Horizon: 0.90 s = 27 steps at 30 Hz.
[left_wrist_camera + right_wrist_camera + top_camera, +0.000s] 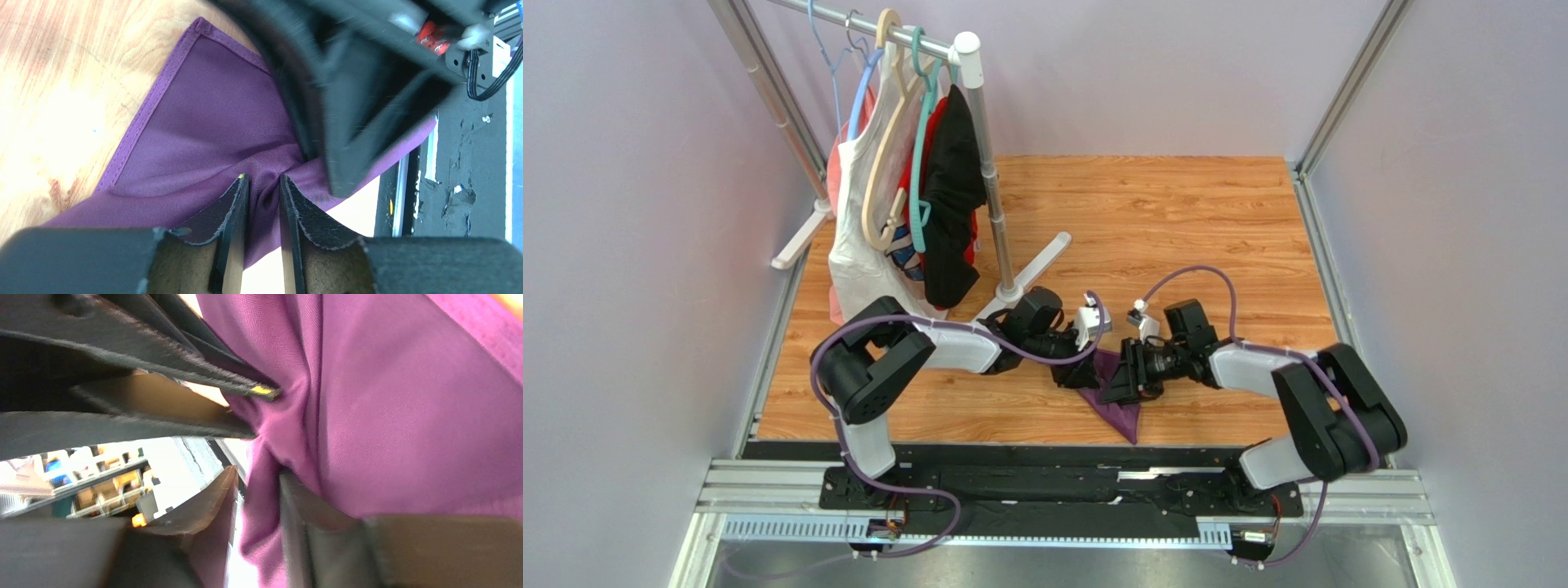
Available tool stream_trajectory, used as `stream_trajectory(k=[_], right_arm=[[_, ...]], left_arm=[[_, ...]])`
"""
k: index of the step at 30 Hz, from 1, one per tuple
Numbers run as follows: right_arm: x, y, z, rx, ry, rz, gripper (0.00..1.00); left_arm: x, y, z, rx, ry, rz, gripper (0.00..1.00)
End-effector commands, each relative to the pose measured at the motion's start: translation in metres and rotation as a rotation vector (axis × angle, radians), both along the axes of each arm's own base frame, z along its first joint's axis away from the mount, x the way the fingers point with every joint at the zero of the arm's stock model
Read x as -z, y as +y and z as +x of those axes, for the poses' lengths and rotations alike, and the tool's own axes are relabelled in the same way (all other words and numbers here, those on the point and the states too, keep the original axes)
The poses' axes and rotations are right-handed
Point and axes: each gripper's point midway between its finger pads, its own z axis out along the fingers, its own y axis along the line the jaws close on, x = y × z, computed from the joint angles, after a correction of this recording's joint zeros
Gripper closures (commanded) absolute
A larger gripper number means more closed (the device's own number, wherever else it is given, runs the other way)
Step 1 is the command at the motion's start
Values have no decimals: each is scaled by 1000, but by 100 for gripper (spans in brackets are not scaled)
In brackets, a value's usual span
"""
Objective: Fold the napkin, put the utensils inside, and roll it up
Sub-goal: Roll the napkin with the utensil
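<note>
Folding is judged barely begun: the napkin (pixel 1118 410), bunched near the front edge of the worktop (pixel 1185 233), is pinched in the narrow left fingers (pixel 230 214), the grip of the right fingers (pixel 212 508) cannot be told, and flattening is called for next.

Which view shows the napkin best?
Left wrist: the napkin shows its hemmed edge and gathered folds. Top external gives only a small, partly covered purple triangle; right wrist, a close-up of bunched cloth.

You have one thin, wrinkled purple cloth napkin (pixel 1119 413), two black-and-white robot arms — the left arm (pixel 946 349) and the right arm (pixel 1255 364) — one white metal clothes rack (pixel 982 147), and at least three coloured hangers (pixel 879 135) holding garments.
</note>
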Motion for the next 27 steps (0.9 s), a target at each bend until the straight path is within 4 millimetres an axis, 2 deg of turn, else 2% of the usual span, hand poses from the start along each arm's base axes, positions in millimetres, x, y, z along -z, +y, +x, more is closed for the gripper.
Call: stream_trajectory(k=[1,6,7,9,11,12,14,15,16,17,18,19,23,27], right_arm=[[-18,-13,0,52,-54,-81,49],[-44,-34,14,150,-179,-218,41],[-56,-37,17,169,-245,-219,38],[-68,-44,24,202,-353,-262,37],[-86,-39,18,183,-474,-250,36],[-84,-43,22,216,-517,-291,37],[-85,-31,9,164,-600,-254,36],[-84,-31,12,185,-638,-282,36],[-83,-20,1,134,-672,-268,37],[-78,-17,-4,116,-686,-283,37],[-75,-22,4,163,-726,-343,37],[-73,-14,-4,124,-757,-346,37],[-63,-15,-1,135,-854,-432,36],[-57,-4,1,91,-932,-484,35]], left_arm=[[36,15,-7,-34,62,132,70],[47,16,-8,-46,90,172,71],[50,16,-8,-46,97,179,72],[54,16,-9,-44,113,191,72],[56,15,-10,-38,124,194,73],[57,16,-10,-39,125,198,73],[58,16,-11,-34,134,209,73],[60,17,-11,-31,140,213,73],[61,17,-12,-27,145,219,73],[63,17,-13,-26,155,226,73],[63,18,-13,-26,158,229,73],[64,18,-13,-23,160,233,73],[69,20,-18,-5,196,255,73],[69,23,-21,2,226,255,73]])
